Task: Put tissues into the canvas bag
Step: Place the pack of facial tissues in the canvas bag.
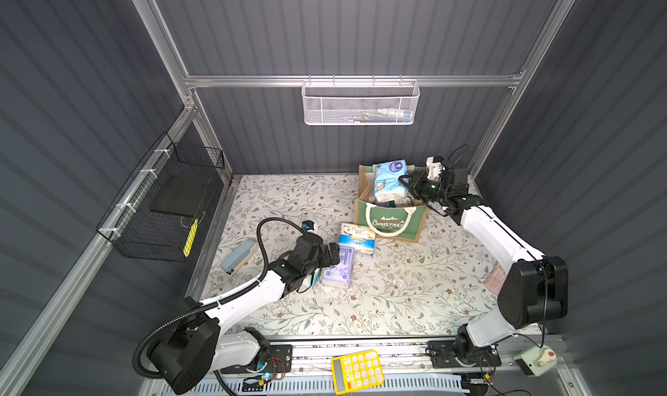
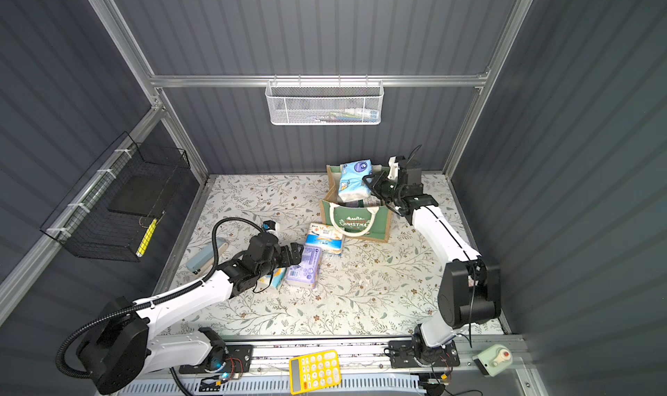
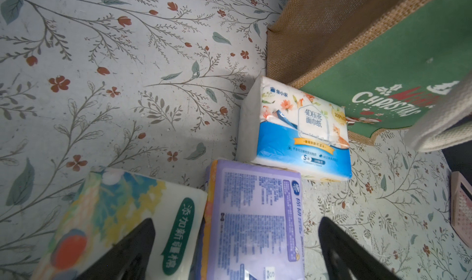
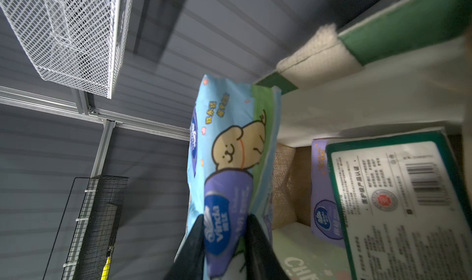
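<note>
The canvas bag [image 1: 408,231] [image 2: 375,228] stands at the back right, its green front [image 3: 396,61] facing forward. My right gripper [image 1: 407,185] [image 2: 369,183] [image 4: 224,216] is shut on the end of a light blue tissue pack [image 1: 388,181] [image 4: 229,151], held over the bag's opening. Inside lie a dark green pack [image 4: 398,202] and a purple-white pack [image 4: 321,189]. My left gripper [image 1: 334,253] [image 3: 236,220] hangs open above a lavender pack [image 1: 337,271] [image 3: 255,215] on the table. A white-blue-orange pack [image 1: 357,239] [image 3: 301,133] and a cartoon-printed white pack [image 3: 115,215] lie beside it.
A yellow calculator [image 1: 357,370] sits on the front rail, a pink one [image 1: 495,277] [image 3: 462,212] by the right arm. A blue-grey stapler [image 1: 238,255] lies at the table's left. A white mesh basket [image 1: 361,103] and a black wire basket [image 1: 162,203] hang on the walls.
</note>
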